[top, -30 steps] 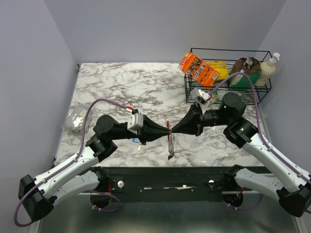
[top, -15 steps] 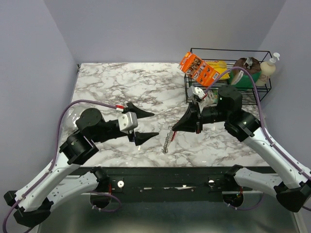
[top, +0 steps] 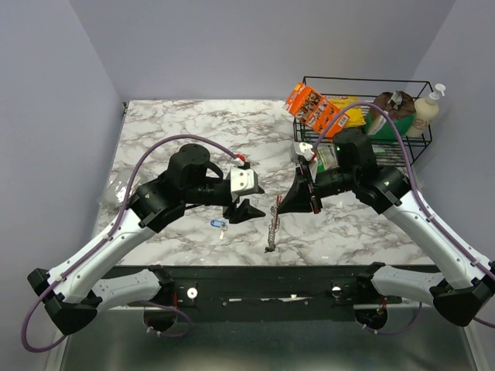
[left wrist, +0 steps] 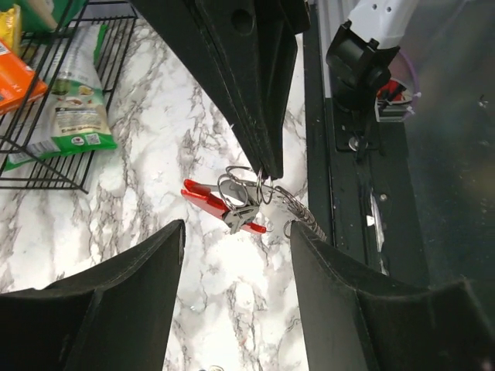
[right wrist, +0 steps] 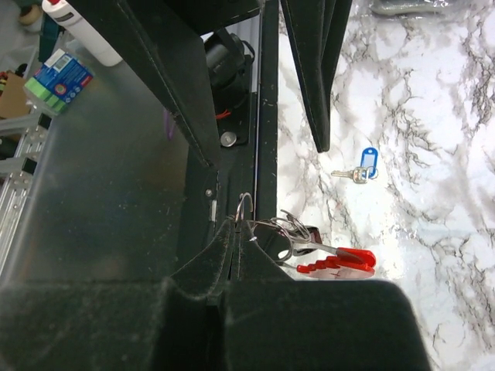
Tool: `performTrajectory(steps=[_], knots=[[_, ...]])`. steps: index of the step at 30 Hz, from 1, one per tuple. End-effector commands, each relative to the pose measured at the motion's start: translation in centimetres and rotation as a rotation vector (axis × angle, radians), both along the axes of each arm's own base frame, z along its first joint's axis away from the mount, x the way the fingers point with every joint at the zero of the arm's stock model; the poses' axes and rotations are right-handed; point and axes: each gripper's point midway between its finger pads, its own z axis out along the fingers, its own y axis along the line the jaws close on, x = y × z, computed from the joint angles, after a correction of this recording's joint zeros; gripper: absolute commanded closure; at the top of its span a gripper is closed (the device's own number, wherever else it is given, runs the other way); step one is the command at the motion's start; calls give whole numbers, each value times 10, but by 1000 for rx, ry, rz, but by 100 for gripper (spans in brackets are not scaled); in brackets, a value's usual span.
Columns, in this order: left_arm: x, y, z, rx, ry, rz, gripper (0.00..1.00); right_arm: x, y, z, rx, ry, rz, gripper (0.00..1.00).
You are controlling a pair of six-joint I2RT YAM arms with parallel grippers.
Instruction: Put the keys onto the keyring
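while the right gripper (top: 281, 207) is pinched tight on the keyring (top: 272, 226), the chain (left wrist: 305, 220) hangs down from its tip and the red piece (left wrist: 203, 195) sticks out just beside that tip. the left gripper (top: 254, 201) has its jaws wide apart and holds nothing. it points at the keyring from close by and does not touch it. the blue key (top: 219, 224) lies on the table (top: 170, 131) near the left gripper, apart from the keyring.
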Motion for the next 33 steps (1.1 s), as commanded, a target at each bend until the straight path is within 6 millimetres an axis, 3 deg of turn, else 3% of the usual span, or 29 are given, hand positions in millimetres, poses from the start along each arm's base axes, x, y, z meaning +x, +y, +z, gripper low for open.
performTrajectory(steps=[1,17,26,27,31,33], knots=[[-13,-7,15,-29,5,-103,36,-9,-1,5,3,-9,38,100],[-14,-27,9,-37,86,-179,57,-6,0,1,4,-7,33,100],[-12,-34,3,-25,108,-195,90,-6,1,-1,6,-1,34,100],[-12,-34,3,-26,109,-196,99,-6,1,-1,6,1,35,100],[-11,-36,-3,-41,112,-184,100,-4,2,1,16,-2,24,99],[-11,-36,7,-105,76,-168,100,-1,3,3,33,-5,-7,96]])
